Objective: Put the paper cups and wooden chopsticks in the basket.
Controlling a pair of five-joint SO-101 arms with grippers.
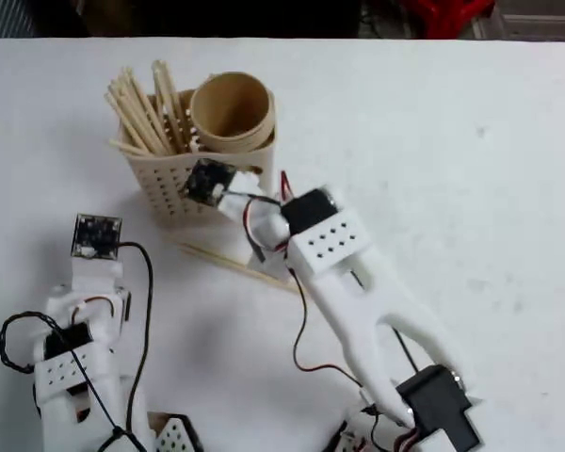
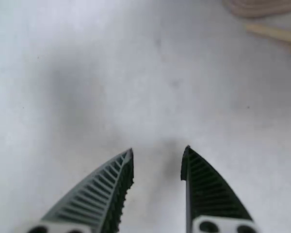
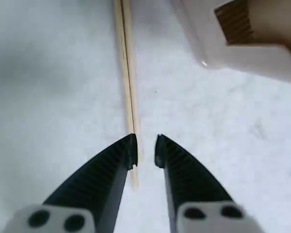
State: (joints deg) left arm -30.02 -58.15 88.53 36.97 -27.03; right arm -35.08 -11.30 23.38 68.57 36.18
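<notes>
One pair of chopsticks (image 3: 126, 73) lies flat on the table (image 1: 452, 141), outside the basket (image 1: 169, 193) that already holds a cup (image 1: 231, 111) and a bundle of chopsticks (image 1: 146, 108). The right gripper (image 3: 144, 148) hangs directly over the near end of that pair, jaws parted by a narrow gap with nothing clamped in them. The sticks run straight ahead from its tips, passing right at the tip of one finger rather than squarely through the gap, and the basket wall sits just beyond and off to the other finger's side. The left gripper (image 2: 157, 158) is spread wider over bare table, holding nothing, with the sticks and the foot of the basket well ahead of it and off to one side. The pair looks light, thin and stiff, with a smooth wooden surface, so it will likely roll or skid when pushed sideways. Lying flush on the table, it gives the fingers little to get under. A hold across its width, somewhat in from the end, should keep it from drooping or swinging, and the jaws would probably need shifting sideways to straddle it first.
</notes>
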